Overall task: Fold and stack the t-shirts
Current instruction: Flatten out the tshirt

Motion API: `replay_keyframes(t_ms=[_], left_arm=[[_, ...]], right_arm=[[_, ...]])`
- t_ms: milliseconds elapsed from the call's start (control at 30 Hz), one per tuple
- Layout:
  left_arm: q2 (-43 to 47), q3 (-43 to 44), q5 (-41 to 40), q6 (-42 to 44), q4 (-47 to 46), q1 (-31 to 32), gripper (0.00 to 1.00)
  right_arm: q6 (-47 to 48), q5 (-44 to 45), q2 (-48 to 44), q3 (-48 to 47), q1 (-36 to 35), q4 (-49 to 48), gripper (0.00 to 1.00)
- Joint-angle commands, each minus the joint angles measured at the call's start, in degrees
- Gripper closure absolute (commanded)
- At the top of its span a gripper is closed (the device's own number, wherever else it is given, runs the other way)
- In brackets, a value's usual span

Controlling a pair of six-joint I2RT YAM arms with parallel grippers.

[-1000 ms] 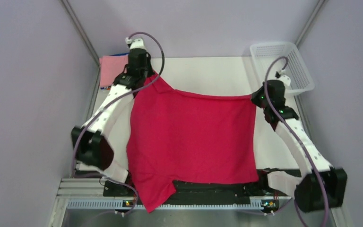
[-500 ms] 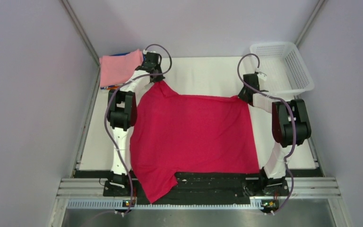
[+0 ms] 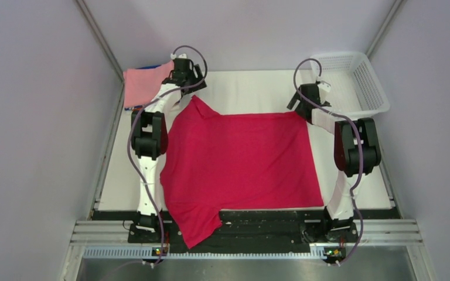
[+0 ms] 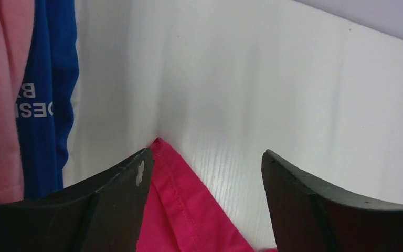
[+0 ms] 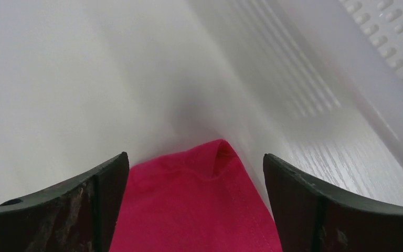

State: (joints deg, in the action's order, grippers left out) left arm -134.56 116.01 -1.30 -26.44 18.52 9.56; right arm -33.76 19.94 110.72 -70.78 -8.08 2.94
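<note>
- Looking down from above, you see one crimson t-shirt [image 3: 240,164] spread open across the white table [image 3: 252,88]. It fills most of the middle.
- Its near edge reaches the black rail [image 3: 269,225] at the front. One flap at the near left hangs over that rail.
- You have two grippers out, one at each far corner of that shirt.
- Your left gripper [image 4: 204,157] has its jaws spread wide and released. The shirt's far left corner lies on the table between them, its tip just beside the left-hand finger and not pinched.
- Your right gripper [image 5: 197,157] is likewise released, jaws wide. The far right corner of the shirt lies loose on the table between the two fingers.
- One folded pile sits at the far left corner of the table, just beside the left gripper and apart from the crimson shirt.
- You can count two shirts in that pile for certain: a pink t-shirt [image 3: 146,82] on top and a blue t-shirt [image 4: 52,79] with white lettering under it. Anything lower is too hidden to count.
- One white mesh basket [image 3: 357,70] stands at the far right corner, near the right gripper.
</note>
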Motion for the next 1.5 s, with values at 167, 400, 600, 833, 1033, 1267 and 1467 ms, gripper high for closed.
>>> replay_keyframes(t_ms=[167, 400, 600, 833, 1033, 1267, 1467], left_arm=[[11.3, -14.6, 11.0, -5.4, -10.5, -0.2, 0.03], [22.4, -34.0, 15.1, -9.9, -18.1, 0.7, 0.01], [22.1, -37.9, 15.8, -12.0, -21.8, 2.0, 0.01], [18.0, -35.5, 15.8, -13.1, -20.9, 2.1, 0.01], [17.5, -34.6, 12.7, -12.3, -18.8, 2.5, 0.05], [14.4, -32.4, 13.7, -12.6, -17.8, 2.9, 0.05], [9.8, -26.5, 16.2, -14.4, -20.6, 3.0, 0.05]], right_arm=[[-0.5, -3.3, -9.4, 4.3, -1.1, -2.0, 0.01], [-0.8, -6.1, -14.7, 11.2, -4.8, -2.4, 0.01], [-2.6, -10.6, -13.5, 14.0, -5.6, -4.1, 0.01], [-2.6, -11.2, -12.3, 14.2, -5.7, -3.5, 0.01], [-2.5, -9.8, -11.5, 13.5, -5.7, -1.5, 0.01], [-2.4, -11.1, -9.6, 12.5, -5.7, -1.4, 0.01], [-2.4, -10.8, -9.4, 12.9, -5.7, -1.4, 0.01]])
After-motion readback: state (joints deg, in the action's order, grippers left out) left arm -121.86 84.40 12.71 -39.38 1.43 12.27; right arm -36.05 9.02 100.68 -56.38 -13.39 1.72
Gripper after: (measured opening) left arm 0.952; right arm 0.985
